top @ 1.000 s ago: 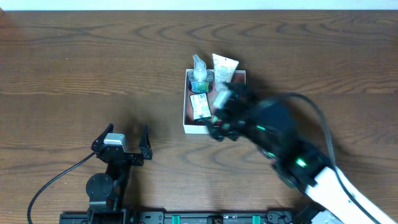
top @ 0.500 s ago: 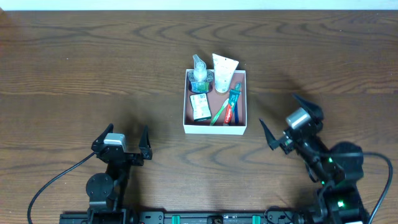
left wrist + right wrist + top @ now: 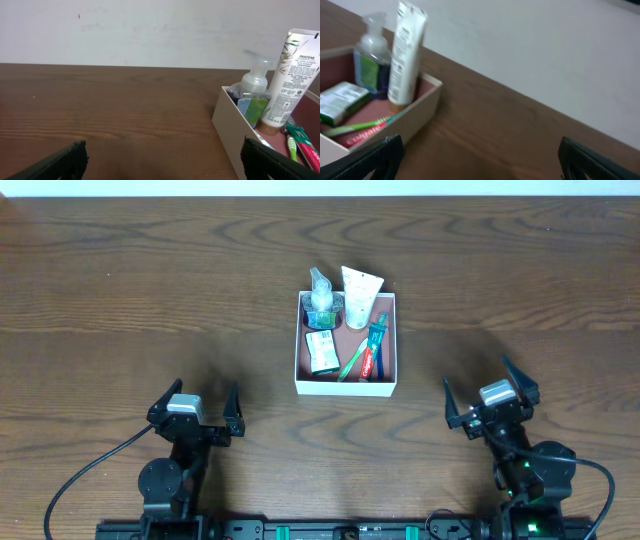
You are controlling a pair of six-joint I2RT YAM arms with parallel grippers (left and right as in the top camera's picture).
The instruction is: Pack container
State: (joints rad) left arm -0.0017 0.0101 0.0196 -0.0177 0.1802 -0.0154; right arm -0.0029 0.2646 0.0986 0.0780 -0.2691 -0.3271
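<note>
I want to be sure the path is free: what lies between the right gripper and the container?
Nothing lies there: only bare wooden table separates the open right gripper from the container. The overhead view shows it.

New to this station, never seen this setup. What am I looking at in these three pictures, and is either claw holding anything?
Two robot arms sit at one edge of a brown wooden table. The overhead view looks straight down. The other two come from a camera on each wrist, so the dark shapes in their lower corners are that arm's own fingers. The left gripper and right gripper both stand open, holding nothing. Beyond them is the square white-walled container with a pink-brown floor. Inside: a clear pump bottle, a white tube standing up, a small green-and-white box, a green toothbrush and a red tube lying flat.
</note>
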